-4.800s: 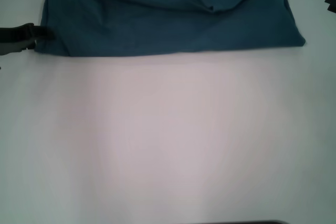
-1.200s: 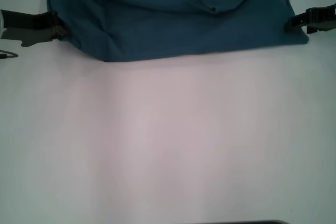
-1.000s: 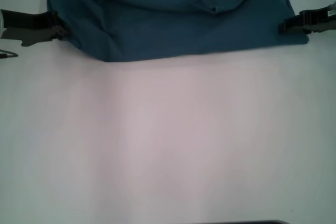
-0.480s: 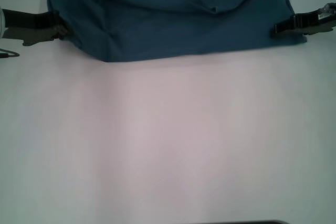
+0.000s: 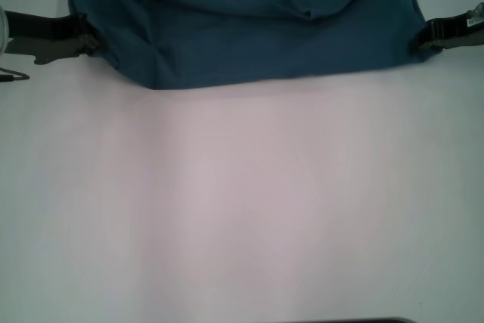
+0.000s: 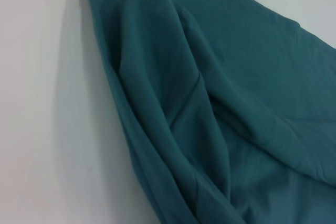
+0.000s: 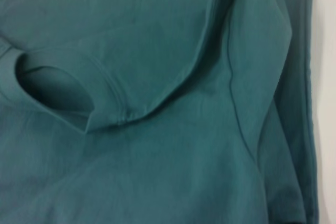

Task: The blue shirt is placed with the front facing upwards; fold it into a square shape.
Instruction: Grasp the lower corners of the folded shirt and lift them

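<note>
The blue shirt point(image 5: 249, 28) lies rumpled across the far part of the white table point(image 5: 242, 202), showing plain teal cloth with a curved fold near its middle. My left gripper point(image 5: 89, 39) is at the shirt's left edge, shut on the cloth, and the near left corner is drawn up. My right gripper point(image 5: 420, 40) is at the near right corner, pinching the cloth there. The left wrist view shows folded shirt cloth point(image 6: 210, 119) beside bare table. In the right wrist view the shirt point(image 7: 157, 145) fills the picture, with a hemmed opening in it.
A thin dark cable point(image 5: 13, 76) lies on the table by the left arm. A dark edge point(image 5: 348, 321) shows at the near side of the table.
My right gripper came in from the right onto the shirt's near right corner, then drew back a little, and the corner stayed about where it was. The left gripper moved a little to the right, then stayed put.
</note>
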Motion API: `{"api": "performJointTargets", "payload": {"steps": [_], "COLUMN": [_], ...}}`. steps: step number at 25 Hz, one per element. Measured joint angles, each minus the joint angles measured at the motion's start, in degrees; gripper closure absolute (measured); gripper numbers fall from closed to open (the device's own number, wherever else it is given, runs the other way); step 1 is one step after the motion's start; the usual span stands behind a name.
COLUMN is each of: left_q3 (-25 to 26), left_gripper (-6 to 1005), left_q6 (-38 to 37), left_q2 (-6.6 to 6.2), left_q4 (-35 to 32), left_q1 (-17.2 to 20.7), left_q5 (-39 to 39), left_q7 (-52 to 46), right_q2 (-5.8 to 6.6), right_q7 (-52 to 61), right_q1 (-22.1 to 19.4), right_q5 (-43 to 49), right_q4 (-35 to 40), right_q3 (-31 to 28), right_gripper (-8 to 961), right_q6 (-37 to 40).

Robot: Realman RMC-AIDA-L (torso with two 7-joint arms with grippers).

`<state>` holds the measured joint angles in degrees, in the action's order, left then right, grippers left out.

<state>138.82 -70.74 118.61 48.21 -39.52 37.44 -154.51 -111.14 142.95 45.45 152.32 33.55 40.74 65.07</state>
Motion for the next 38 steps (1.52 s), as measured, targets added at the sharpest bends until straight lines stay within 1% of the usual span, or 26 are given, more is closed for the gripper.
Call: {"api": "performJointTargets", "payload": {"steps": [6,10,14,16,21,24,25,26,27,28,31,34,37,38], "left_q3": [0.16,-0.28,-0.50,-0.55,-0.57,-0.57,-0.57,-0.57,-0.57,-0.57,-0.59,-0.67,-1.21,-1.66], "left_gripper": [958,958,958,958,957,957,957,957,957,957,957,957,957,957], "left_q6": [-0.37,-0.85,-3.39,-5.76,-15.06,-20.52,-22.69,-22.69,-22.69,-27.23,-33.93,-37.14,-40.32,-41.27], "left_q2": [-0.06,-0.76,-1.62,-2.23,-4.30,-5.28,-5.51,-5.51,-5.51,-5.71,-5.76,-5.49,-5.29,-5.29], "left_q4": [0.15,-0.22,-0.23,-0.10,0.46,0.73,0.95,0.95,0.95,1.71,4.28,5.87,6.89,6.93], "left_q1": [-0.02,-0.15,-0.36,-0.41,0.04,0.53,0.72,0.72,0.72,1.28,3.38,4.86,6.34,6.67], "left_q5": [0.00,-0.07,-0.48,-0.49,-0.51,-0.56,-0.56,-0.56,-0.56,-0.60,-0.80,-2.02,-5.21,-6.13], "left_q7": [-0.08,-0.14,0.32,0.81,1.68,2.08,2.43,2.43,2.43,3.10,3.60,3.64,3.70,3.76], "right_q2": [0.20,0.45,0.82,0.98,0.82,0.85,0.83,0.74,0.45,0.08,-1.17,-2.34,-3.55,-3.76], "right_q7": [0.34,0.41,1.26,1.46,1.56,1.67,1.70,1.73,1.73,1.72,1.31,0.89,0.26,-0.04], "right_q1": [-0.22,-0.33,-0.27,-0.19,-0.56,-0.87,-0.90,-0.93,-0.97,-1.06,-1.63,-2.97,-4.57,-5.00], "right_q5": [0.18,0.21,0.25,0.26,0.32,1.13,1.89,2.58,3.46,4.31,6.20,6.66,6.68,6.70], "right_q4": [0.99,1.89,2.67,4.07,8.52,9.87,10.15,10.44,10.75,11.16,12.91,16.10,18.76,19.16], "right_q3": [0.04,-0.03,-0.14,-0.02,0.09,1.15,1.75,2.27,2.89,3.37,4.50,6.08,7.16,7.67], "right_gripper": [670,856,897,917,909,905,903,902,900,899,894,889,885,883], "right_q6": [0.30,1.58,4.65,8.31,18.31,24.17,26.03,27.55,29.41,31.03,35.99,40.78,44.80,45.89]}}
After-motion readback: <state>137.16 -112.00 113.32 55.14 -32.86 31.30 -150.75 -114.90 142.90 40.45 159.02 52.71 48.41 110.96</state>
